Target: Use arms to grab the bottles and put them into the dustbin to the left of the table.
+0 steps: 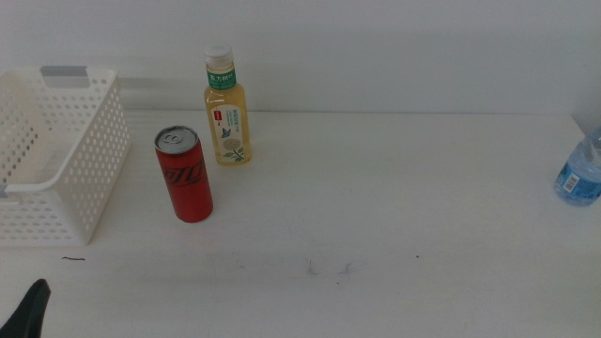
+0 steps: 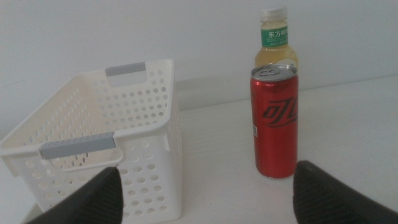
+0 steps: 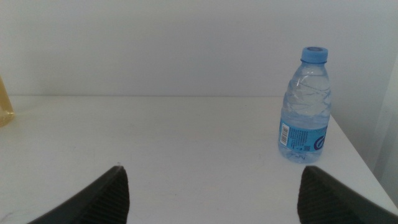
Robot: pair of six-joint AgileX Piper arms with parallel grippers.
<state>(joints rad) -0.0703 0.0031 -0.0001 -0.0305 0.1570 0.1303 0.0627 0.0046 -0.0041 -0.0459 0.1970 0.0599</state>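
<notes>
Standing untouched on the table [image 1: 394, 216], the red soda can [image 1: 184, 175] and the yellow tea bottle [image 1: 226, 109] sit upper left of centre beside the empty dustbin [image 1: 70, 178], the water bottle [image 1: 582, 171] at the right edge. Nothing is binned yet, so I judge all three remain. The left gripper [image 2: 205, 193] and right gripper [image 3: 211, 193] both wait with jaws spread and holding nothing.
</notes>
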